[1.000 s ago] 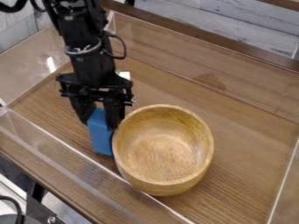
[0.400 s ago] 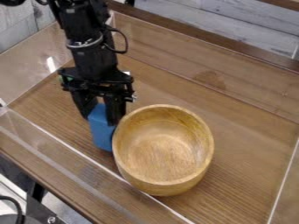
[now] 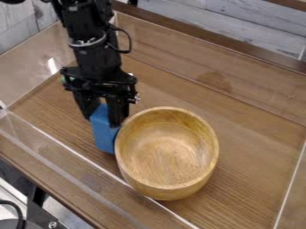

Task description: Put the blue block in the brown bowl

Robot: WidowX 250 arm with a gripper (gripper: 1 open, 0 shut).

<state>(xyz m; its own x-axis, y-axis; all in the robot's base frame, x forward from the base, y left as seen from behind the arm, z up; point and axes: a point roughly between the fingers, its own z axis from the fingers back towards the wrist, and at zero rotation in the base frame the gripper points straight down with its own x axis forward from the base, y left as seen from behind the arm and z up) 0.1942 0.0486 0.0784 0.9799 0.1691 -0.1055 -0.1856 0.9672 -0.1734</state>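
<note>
On a wooden tabletop (image 3: 227, 80) with a visible grain, walled on the near and left sides by clear plastic panels (image 3: 54, 156), a black robot arm (image 3: 86, 36) reaches down from the upper left. Its gripper (image 3: 106, 116) points almost straight down, and its two dark fingers (image 3: 120, 109) are clenched on the blue block (image 3: 103, 134) — a small, plain medium-blue block with rounded edges, standing on end between them. The upper part of the block is hidden by the fingers; its lower part shows beneath them, at or just above the tabletop, and which of the two cannot be told from this angle.

Just to the right of the block sits the brown bowl (image 3: 203, 174), a round, light-brown wooden bowl with a thick rim and clear grain — the largest object in view. The block is outside the bowl, close against the left side of its rim; whether they touch is unclear. The bowl's hollow shows only bare wood.
</note>
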